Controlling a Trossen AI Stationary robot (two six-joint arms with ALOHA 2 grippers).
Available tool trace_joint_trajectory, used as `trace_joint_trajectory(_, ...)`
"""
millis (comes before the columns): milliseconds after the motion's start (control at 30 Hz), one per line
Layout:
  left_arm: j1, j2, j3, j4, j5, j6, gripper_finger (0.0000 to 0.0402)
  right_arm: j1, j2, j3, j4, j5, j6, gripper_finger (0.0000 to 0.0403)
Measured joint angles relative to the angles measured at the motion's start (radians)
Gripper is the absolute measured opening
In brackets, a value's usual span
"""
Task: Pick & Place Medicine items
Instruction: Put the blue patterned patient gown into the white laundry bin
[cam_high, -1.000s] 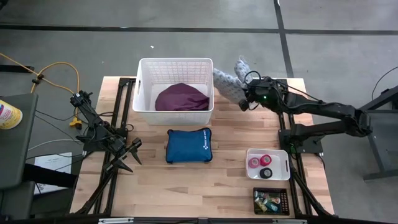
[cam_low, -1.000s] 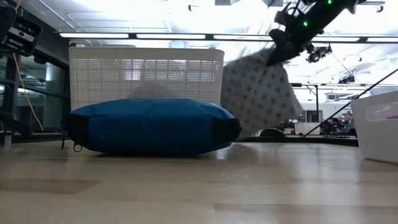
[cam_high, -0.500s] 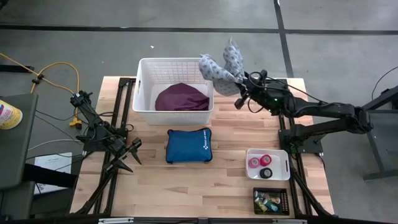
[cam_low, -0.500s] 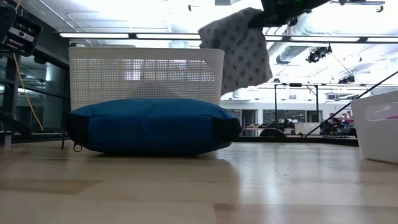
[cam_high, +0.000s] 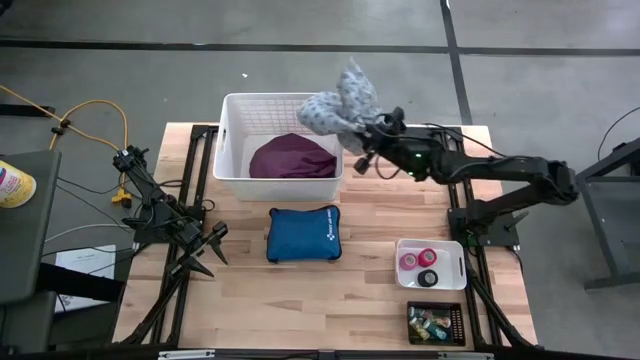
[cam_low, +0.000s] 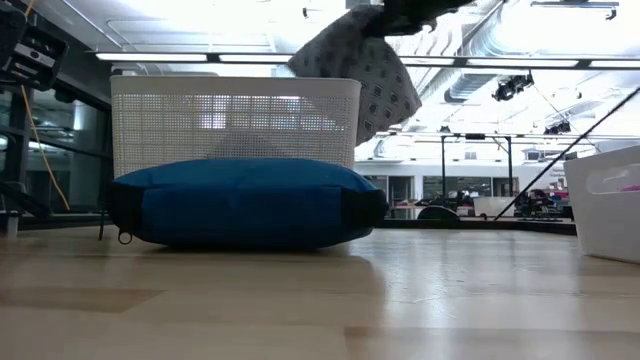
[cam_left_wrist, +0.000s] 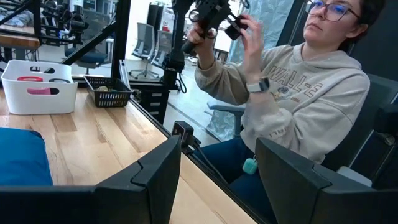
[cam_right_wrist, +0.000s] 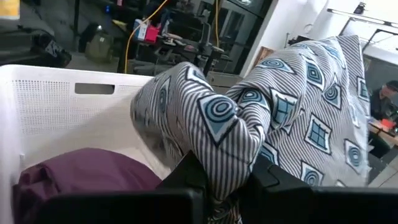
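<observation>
Holding a grey patterned cloth bundle (cam_high: 338, 108) pinched between its fingers, the right gripper (cam_high: 362, 150) hangs above the right rim of the white basket (cam_high: 232, 140). The bundle is clear of the table (cam_high: 370, 240), over the basket's corner. A purple cloth bundle (cam_high: 292, 157) lies inside the basket. The blue pouch (cam_high: 304, 234) rests on the table in front of the basket. The medicine items sit near the right front corner: bandage rolls (cam_high: 418, 262) in a small white bin (cam_high: 431, 246), smaller pieces in a black tray (cam_high: 436, 324). The left gripper (cam_high: 210, 250), fingers spread and empty, waits at the table's left side.
</observation>
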Motion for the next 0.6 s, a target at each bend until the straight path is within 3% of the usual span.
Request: trace_joint_trajectory(600, 0.0, 0.0, 0.0, 0.0, 0.0, 0.0, 0.0202, 0.016, 0.528, 0.494, 0.0, -0.082, -0.054, 0.0033)
